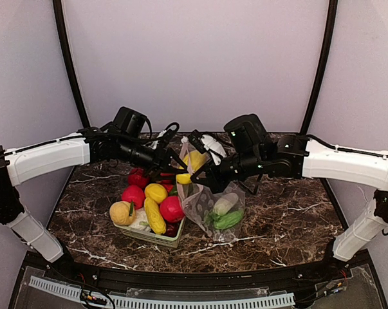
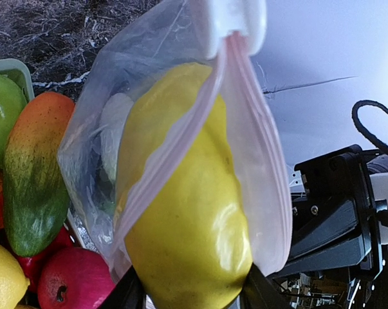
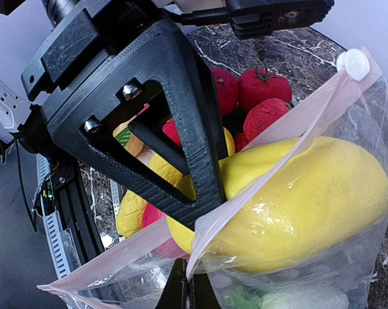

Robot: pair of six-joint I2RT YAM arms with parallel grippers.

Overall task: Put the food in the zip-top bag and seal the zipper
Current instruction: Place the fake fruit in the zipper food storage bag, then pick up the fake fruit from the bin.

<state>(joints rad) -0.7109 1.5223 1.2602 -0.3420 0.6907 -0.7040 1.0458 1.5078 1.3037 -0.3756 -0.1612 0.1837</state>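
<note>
Here, the left pincer (image 1: 181, 172) grips a yellow fruit (image 2: 187, 219) lodged partway in the open mouth of the zip-top bag (image 1: 210, 206). The bag stands on the bench (image 1: 290, 219), just beside the basket (image 1: 156, 239) holding other food (image 1: 148, 203). The right pincer (image 3: 188, 293), fully closed, pinches the pink zipper (image 3: 296, 119) at the bag's rim. A white piece (image 1: 224, 205) and a green piece (image 1: 229, 221) lie low inside the bag.

The counter (image 1: 290, 219) is a dark brown marble-look slab with white veins running all over it. Sitting on it toward the front, a bit left of middle, is a pale green slatted basket (image 1: 156, 239). Just right of that, pretty much touching it, is the zip-top bag (image 1: 210, 206). Its bottom end looks to rest on the stone.
</note>
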